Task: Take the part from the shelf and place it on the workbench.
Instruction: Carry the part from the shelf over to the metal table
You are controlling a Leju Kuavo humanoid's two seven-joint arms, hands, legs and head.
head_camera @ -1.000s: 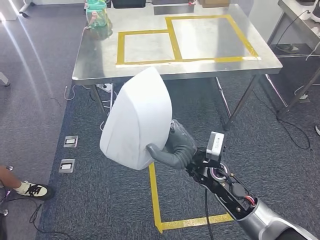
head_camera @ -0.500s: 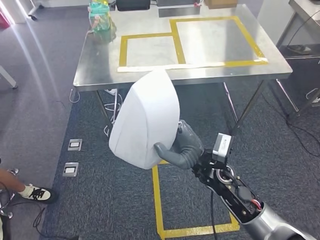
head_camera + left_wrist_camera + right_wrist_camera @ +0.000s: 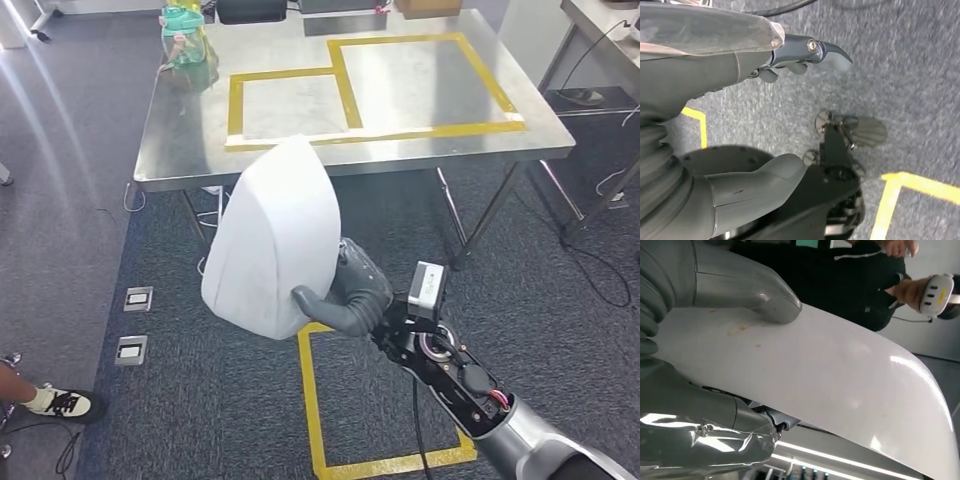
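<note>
While I watch the head view, these are my readings.

Right hand: my right hand [image 3: 353,298] is grasping the white part [image 3: 273,240], thumb hooked under its lower edge and the rest of the hand against its side; the silver arm comes in from the lower right.
Right wrist view: I see the thumb [image 3: 753,290] pressed flat on the part's [image 3: 821,375] smooth white skin, with the other fingers [image 3: 715,432] wrapped beneath it. A few faint brownish marks sit near the thumb.
Part: it is a large, rounded white shell, held in the air above the carpet [image 3: 528,300], in front of the near edge of the workbench [image 3: 173,150] and not touching it. Its top overlaps that edge in my view.
Workbench: a steel top with two rectangles marked in yellow tape [image 3: 341,75], the smaller toward the left, the larger toward the right.
Far left corner of the workbench: a green-lidded clear container [image 3: 183,35].
Left hand: my left hand [image 3: 753,125] hangs over the carpet, released, fingers apart and holding nothing.
Floor: yellow tape lines [image 3: 309,400] under the held part, two floor sockets [image 3: 136,325] to the left.
People: a shoe [image 3: 56,402] at the lower left edge; in the right wrist view, a person in dark clothes [image 3: 866,280] holds a white controller [image 3: 938,292].
</note>
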